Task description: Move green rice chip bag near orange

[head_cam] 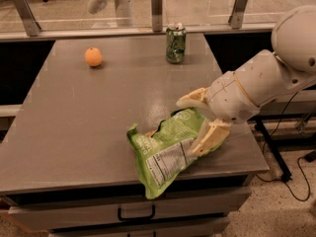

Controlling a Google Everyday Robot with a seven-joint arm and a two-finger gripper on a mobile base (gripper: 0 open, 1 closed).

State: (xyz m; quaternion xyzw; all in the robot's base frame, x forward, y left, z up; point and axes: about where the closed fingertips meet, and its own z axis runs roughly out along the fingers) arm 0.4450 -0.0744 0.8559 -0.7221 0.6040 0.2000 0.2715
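Note:
The green rice chip bag (165, 152) lies crumpled on the grey table (98, 117) near its front right corner, label panel up, its lower tip reaching the front edge. The orange (93, 57) sits at the table's far left, well apart from the bag. My gripper (193, 125) is at the bag's right end, open. One cream finger (190, 98) is behind the bag's top edge and the other finger (210, 138) lies over its right side, so the bag's end is between them.
A green soda can (175, 44) stands at the back of the table, right of centre. A glass partition with metal posts (157, 6) runs behind the table. A drawer with a black handle (136, 215) is below the front edge.

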